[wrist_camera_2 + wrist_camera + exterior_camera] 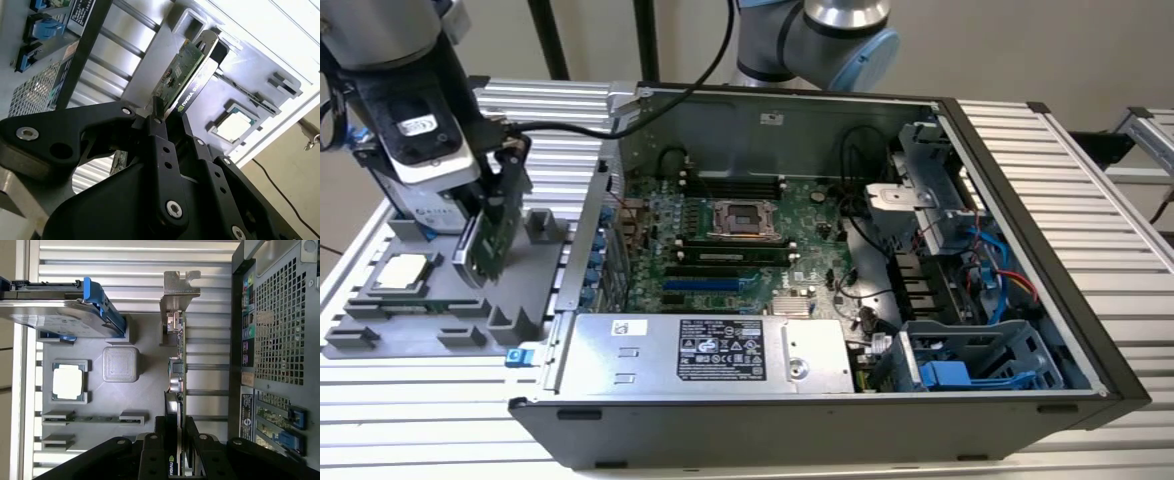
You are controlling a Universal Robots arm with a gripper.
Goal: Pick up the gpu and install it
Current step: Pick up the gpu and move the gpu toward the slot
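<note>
The gpu (pixel 482 243) is a thin card with a green board, held upright on edge over the grey parts tray (pixel 420 310) at the exterior view's left. My gripper (pixel 490 212) comes down on it from above and is shut on its upper edge. In both wrist views the black fingers (pixel 161 145) clamp the card (pixel 181 76) from both sides. The first wrist view has the gpu (pixel 178 365) edge-on, with its silver end bracket (pixel 179 286) at the far end and my gripper (pixel 176 434) around the near end. Whether the card's lower edge still rests in the tray's slot is unclear.
The open computer case (pixel 1014 250) lies to the exterior view's right of the tray, motherboard (pixel 734 250) exposed, power supply (pixel 707 350) at its near side. A silver CPU chip (pixel 403 272) and a hard drive with blue clips (pixel 65 315) sit on the tray.
</note>
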